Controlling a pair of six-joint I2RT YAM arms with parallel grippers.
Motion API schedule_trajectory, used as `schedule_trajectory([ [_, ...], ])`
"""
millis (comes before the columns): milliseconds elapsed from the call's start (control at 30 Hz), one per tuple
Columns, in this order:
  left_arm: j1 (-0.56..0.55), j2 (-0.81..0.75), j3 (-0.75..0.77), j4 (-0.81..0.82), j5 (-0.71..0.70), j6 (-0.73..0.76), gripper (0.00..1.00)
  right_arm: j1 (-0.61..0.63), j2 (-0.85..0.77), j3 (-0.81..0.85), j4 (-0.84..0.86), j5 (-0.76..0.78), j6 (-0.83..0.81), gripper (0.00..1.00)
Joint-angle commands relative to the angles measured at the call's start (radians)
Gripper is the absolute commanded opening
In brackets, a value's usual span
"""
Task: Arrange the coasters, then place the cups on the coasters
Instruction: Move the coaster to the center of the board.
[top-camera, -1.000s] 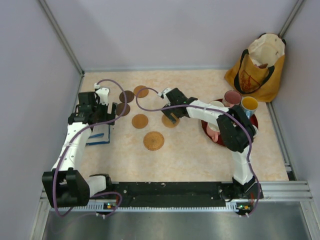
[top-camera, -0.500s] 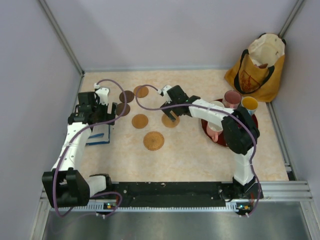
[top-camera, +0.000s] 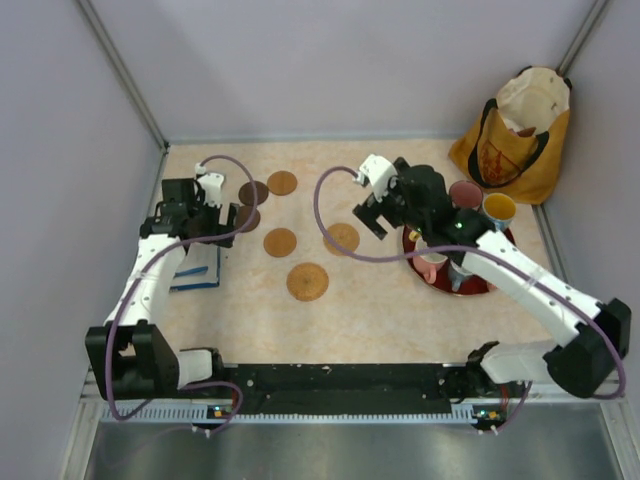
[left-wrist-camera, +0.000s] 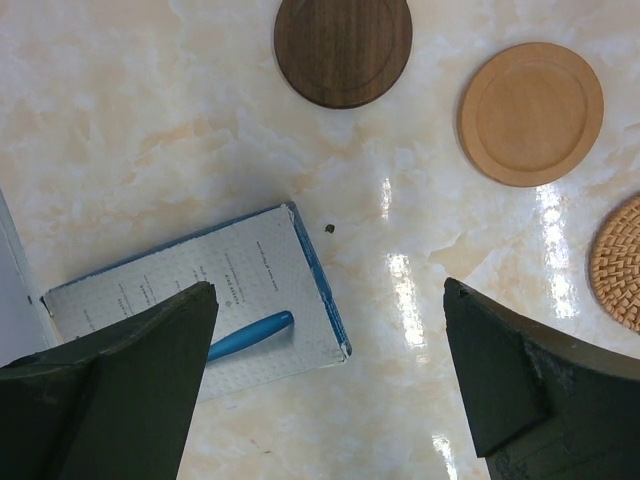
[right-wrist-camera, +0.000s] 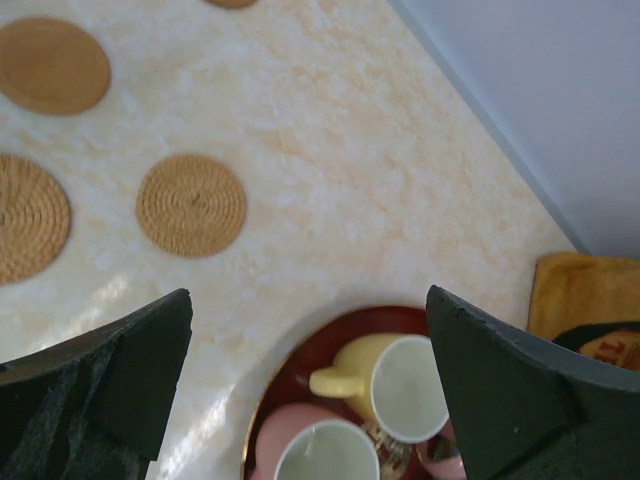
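Note:
Six coasters lie on the table: two dark brown, two tan wooden and two woven. The cups stand in a red tray. I can see a pink cup, a blue one with yellow inside, another pink one and a pale yellow one. My right gripper hangs open and empty above the tray's left rim. My left gripper is open and empty, above the table beside a white notebook, with a dark coaster ahead.
The notebook with a blue pen lies at the left. A yellow-orange bag stands in the back right corner. Grey walls close in the left, back and right sides.
My right arm has swung right and risen, from over the middle woven coaster to above the tray's left edge. The left arm has shifted slightly. Both grippers stay open.

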Motion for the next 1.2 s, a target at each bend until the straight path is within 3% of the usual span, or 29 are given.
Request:
schedule_trajectory([
  [0,-0.047,0.075,0.090,0.010,-0.035,0.033,0.98,-0.003,-0.165,-0.176,-0.068,-0.030,-0.079,0.99],
  [133,-0.126,0.176,0.167,0.009,-0.117,0.038,0.99,-0.013,-0.319,-0.324,-0.065,-0.076,-0.096,0.99],
  [300,-0.175,0.331,0.302,0.009,-0.230,0.015,0.98,-0.042,-0.394,-0.447,-0.007,-0.117,-0.082,0.99],
  [767,-0.254,0.785,0.768,-0.081,-0.513,0.001,0.98,-0.057,-0.342,-0.502,0.079,-0.094,-0.090,0.99],
  [1000,-0.252,0.807,0.700,-0.103,-0.462,-0.044,0.95,-0.057,-0.345,-0.520,0.104,-0.088,-0.101,0.99],
  [1167,-0.248,0.782,0.606,-0.057,-0.519,-0.039,0.95,-0.057,-0.330,-0.522,0.105,-0.085,-0.105,0.99],
])
